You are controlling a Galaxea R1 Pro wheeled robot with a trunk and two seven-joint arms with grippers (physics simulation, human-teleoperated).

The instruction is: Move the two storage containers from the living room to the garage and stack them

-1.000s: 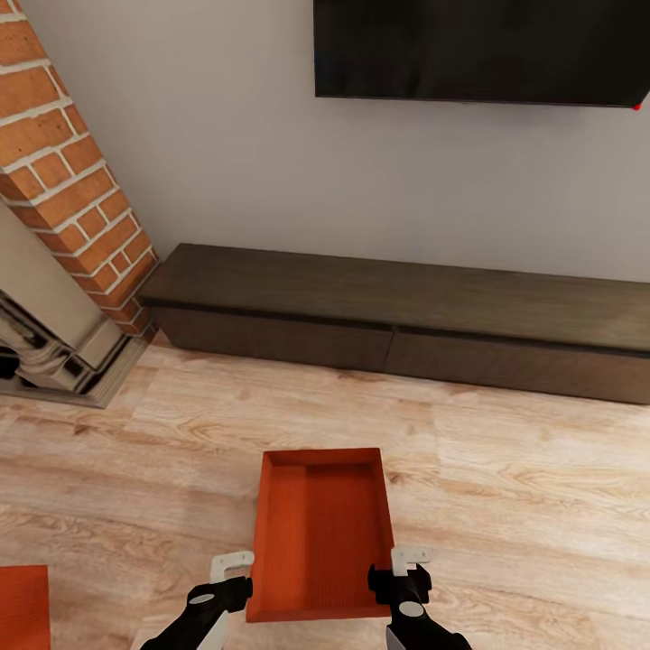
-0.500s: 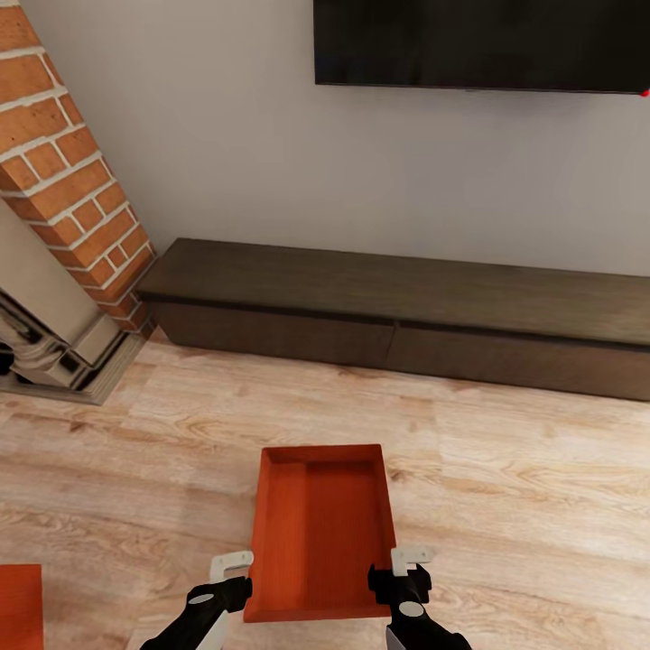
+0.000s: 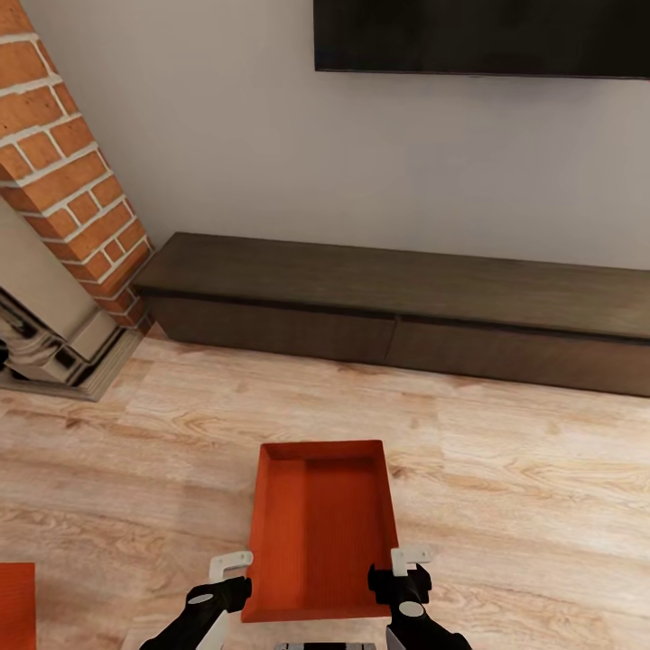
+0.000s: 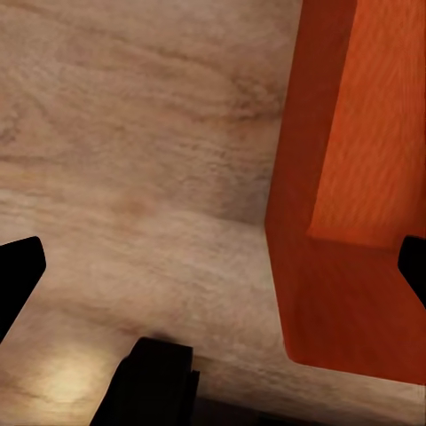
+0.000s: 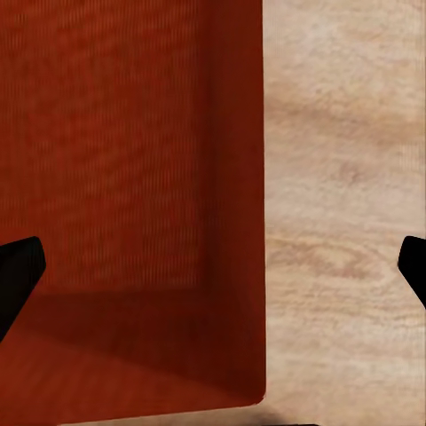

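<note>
One orange-red storage container (image 3: 318, 528) lies open side up on the light wood planks of the living room, straight ahead of me. My left gripper (image 3: 232, 571) hovers open at its near left corner and my right gripper (image 3: 408, 561) hovers open at its near right corner. In the left wrist view the container's corner (image 4: 337, 266) sits between the spread fingertips (image 4: 19, 271) of my left gripper (image 4: 213, 271). Seen from the right wrist, my right gripper (image 5: 213, 271) straddles the container's side wall (image 5: 240, 222). A sliver of the second container (image 3: 16, 607) shows at the bottom left.
A long low dark cabinet (image 3: 406, 307) runs along the white wall under a black TV (image 3: 478, 36). The red brick fireplace (image 3: 63, 162) and its stone hearth (image 3: 45, 334) stand at the left. Wood floor spreads to the right of the container.
The whole picture has slid upward, so the camera has moved; a grey part of my own body now shows at the bottom edge. Both grippers keep their places beside the container.
</note>
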